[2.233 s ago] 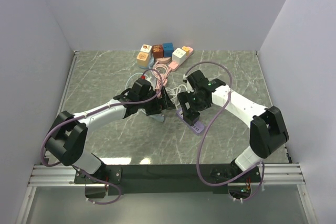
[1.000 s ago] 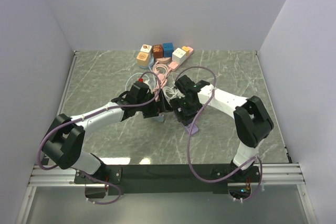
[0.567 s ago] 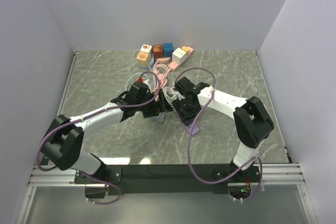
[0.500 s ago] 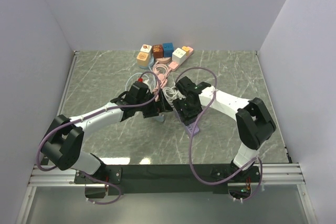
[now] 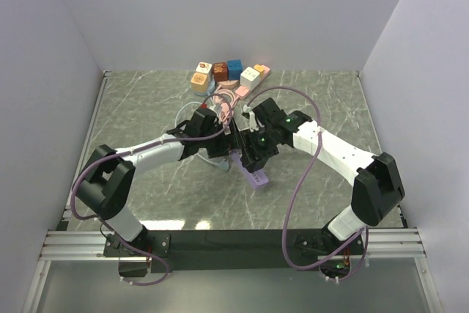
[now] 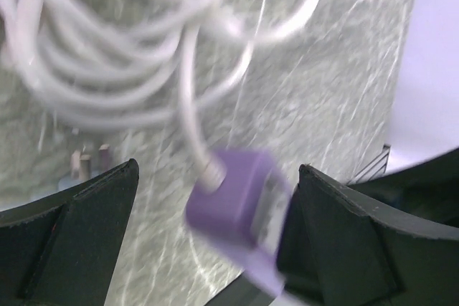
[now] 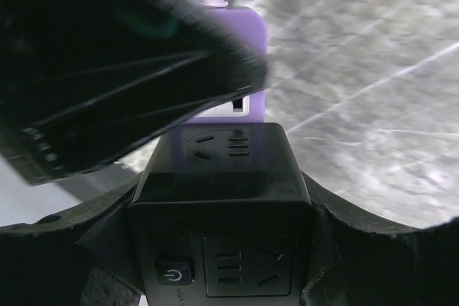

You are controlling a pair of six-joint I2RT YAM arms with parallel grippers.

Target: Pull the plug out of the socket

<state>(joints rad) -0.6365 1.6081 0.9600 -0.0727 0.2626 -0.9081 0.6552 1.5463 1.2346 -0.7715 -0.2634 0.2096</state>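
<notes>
Plug: black cube adapter [image 7: 221, 206], sitting against the purple socket strip [image 7: 240, 41], mid-table [image 5: 146, 108] between my arms.
Right gripper [image 5: 253, 153]: mine, pinching the cube's two sides.
Left gripper [image 6: 215, 185]: mine, spread wide around the strip's cord end.
Cord: white cable [image 6: 107, 77], coiled just beyond.

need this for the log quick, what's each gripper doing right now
left gripper: open, straddling the purple socket strip
right gripper: closed on the black plug
</notes>
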